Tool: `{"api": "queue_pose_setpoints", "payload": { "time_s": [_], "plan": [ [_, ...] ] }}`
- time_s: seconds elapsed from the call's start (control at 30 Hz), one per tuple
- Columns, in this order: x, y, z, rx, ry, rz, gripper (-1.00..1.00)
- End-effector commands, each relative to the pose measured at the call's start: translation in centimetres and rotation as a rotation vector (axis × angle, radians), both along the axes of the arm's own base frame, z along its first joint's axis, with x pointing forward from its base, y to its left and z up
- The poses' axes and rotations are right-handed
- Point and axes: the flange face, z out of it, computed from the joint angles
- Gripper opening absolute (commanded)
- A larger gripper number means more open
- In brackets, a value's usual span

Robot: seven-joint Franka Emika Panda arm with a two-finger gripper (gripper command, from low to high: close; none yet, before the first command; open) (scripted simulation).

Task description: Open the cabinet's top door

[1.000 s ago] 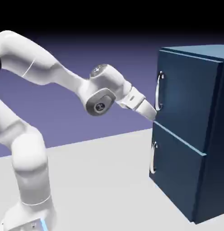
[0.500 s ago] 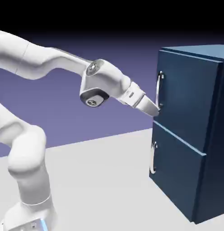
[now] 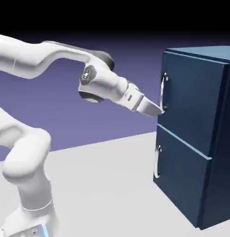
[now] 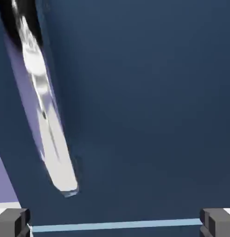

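The step in hand is the approach to the handle (image 3: 163,95) of the top door (image 3: 193,102); by all signs, no hold on it is made. That door lies flush in the upper part of the cabinet (image 4: 135,115), above the lower door (image 3: 182,178), with the handle upright along its edge on the exterior view's left. The gripper (image 3: 162,112) is at the handle's lower end, slanting down toward it; whether it touches cannot be told. Its jaws are released, spread wide, with nothing between them; in the hand view the handle stands beyond the fingertips, nearer one side than the middle. The next move likely calls for centring the jaws on the handle and going up along it before closing and pulling. Closing here could miss the bar or slip off its lower end.

Against the earlier frames, the gripper is higher beside the handle, having risen from the seam below it, and the wrist has tilted flatter. The handle and both doors have not moved.
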Motion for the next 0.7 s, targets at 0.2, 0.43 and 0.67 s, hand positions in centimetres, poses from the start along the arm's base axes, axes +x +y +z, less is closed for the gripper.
{"api": "queue_pose_setpoints", "payload": {
  "time_s": [0.2, 0.43, 0.67],
  "plan": [
    [-0.3, 0.9, -0.2, 0.000, -0.102, -0.001, 0.00],
    [-0.2, 2.2, -0.7, -0.014, -0.213, -0.012, 0.00],
    [0.2, 3.7, -1.3, -0.043, -0.329, -0.039, 0.00]
  ]
}}
